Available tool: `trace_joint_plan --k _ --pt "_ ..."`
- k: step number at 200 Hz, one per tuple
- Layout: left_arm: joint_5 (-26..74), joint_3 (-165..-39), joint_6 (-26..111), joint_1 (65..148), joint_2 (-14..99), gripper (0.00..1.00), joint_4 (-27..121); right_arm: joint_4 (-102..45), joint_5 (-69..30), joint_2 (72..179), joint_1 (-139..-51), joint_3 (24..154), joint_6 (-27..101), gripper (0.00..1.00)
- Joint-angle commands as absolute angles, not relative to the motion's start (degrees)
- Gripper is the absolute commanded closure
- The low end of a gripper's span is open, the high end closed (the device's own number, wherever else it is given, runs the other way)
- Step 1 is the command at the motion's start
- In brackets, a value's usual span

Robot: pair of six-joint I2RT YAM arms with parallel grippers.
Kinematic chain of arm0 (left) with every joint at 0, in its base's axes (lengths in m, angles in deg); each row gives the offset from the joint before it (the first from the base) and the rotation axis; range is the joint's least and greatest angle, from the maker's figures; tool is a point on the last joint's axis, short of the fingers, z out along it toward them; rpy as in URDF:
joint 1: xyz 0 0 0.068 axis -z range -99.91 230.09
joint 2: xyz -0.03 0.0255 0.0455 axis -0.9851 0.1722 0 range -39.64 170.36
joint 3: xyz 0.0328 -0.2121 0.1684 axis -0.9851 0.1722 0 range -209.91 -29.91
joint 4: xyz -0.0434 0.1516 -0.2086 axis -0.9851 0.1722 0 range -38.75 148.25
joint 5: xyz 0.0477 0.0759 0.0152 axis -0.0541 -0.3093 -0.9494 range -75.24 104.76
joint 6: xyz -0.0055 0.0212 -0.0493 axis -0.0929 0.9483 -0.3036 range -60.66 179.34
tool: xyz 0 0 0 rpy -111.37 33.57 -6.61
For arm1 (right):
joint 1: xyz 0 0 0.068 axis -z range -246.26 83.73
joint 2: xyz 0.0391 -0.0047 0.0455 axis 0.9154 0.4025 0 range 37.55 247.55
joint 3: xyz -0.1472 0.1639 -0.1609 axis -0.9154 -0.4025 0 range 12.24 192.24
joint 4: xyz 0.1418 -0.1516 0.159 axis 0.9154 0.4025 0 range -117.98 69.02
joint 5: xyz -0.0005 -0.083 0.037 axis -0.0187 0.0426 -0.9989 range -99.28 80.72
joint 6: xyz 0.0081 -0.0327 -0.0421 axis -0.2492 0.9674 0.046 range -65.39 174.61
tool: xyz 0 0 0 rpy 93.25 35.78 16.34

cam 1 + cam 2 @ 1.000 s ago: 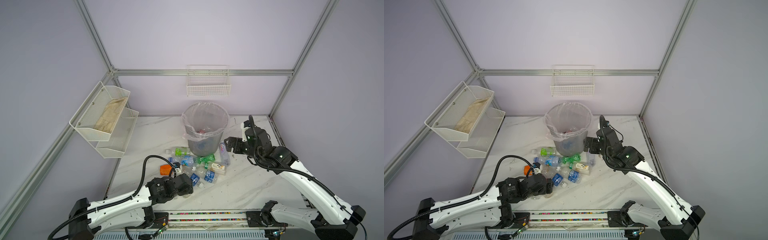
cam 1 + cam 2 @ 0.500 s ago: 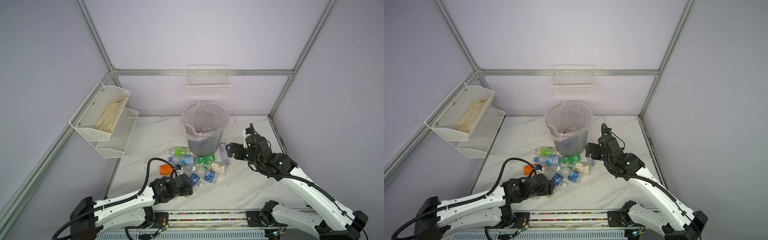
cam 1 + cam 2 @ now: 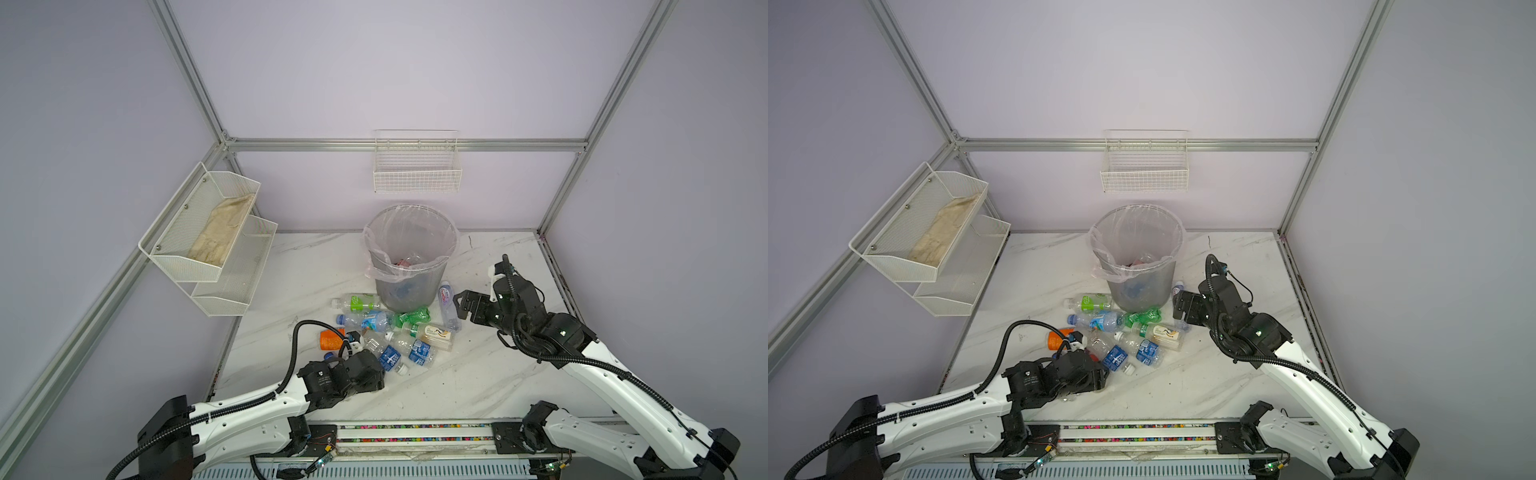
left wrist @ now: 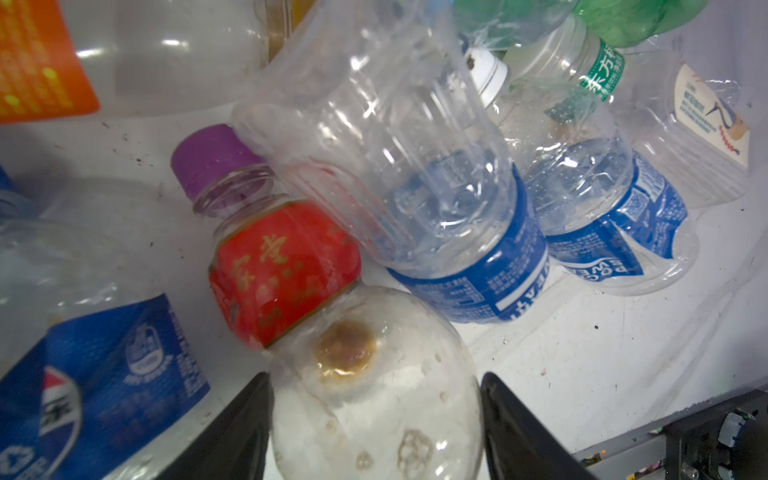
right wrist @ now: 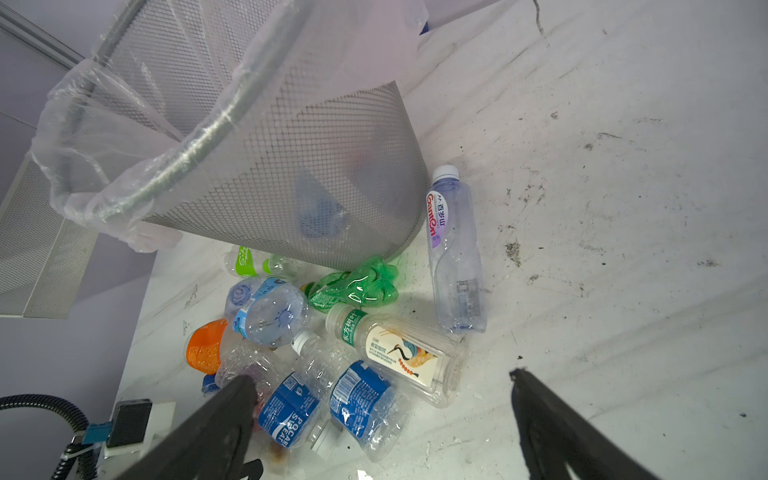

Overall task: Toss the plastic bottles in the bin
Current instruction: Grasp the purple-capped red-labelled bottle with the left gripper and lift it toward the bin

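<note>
The left gripper point(image 4: 376, 378) has its jaws on either side of the round belly of a red-labelled bottle point(image 4: 286, 270) with a purple cap, seemingly touching it (whether they pinch it yet I cannot tell), at the near edge of the heap. The right gripper point(image 3: 462, 306) hangs spread wide and empty high above the table, to the right of the bin point(image 3: 409, 286). Through the bin's mesh wall a few bottles show at the bottom, so a small part looks done. Most is left: roughly ten plastic bottles point(image 3: 419, 353) lie heaped on the marble table point(image 3: 478, 374) in front of the bin, some touching its base.
</note>
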State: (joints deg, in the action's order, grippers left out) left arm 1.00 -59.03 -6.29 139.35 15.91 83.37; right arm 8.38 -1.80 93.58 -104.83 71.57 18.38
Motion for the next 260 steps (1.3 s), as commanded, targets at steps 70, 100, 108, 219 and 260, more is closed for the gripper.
trace_joint_plan --k 70,100,108,219,260 --pt "3.60 -55.43 -6.84 137.66 20.21 0.24 81.39 6.23 -2.21 91.82 -104.85 69.19 16.86 0.03" --pt "3.07 -55.69 -6.75 137.53 19.72 0.37 82.45 6.05 -2.31 91.69 -104.85 68.52 16.82 0.03" --pt "2.90 -56.06 -6.75 137.51 19.61 0.40 83.32 6.03 -2.26 91.62 -104.84 68.33 16.87 0.03" --pt "-2.16 -69.28 -4.40 138.08 9.64 0.55 102.73 6.56 -0.36 89.98 -104.85 67.09 15.98 0.03" --pt "-6.26 -77.97 -2.98 140.13 7.80 0.55 109.02 6.56 -0.05 89.46 -104.85 65.96 15.51 0.03"
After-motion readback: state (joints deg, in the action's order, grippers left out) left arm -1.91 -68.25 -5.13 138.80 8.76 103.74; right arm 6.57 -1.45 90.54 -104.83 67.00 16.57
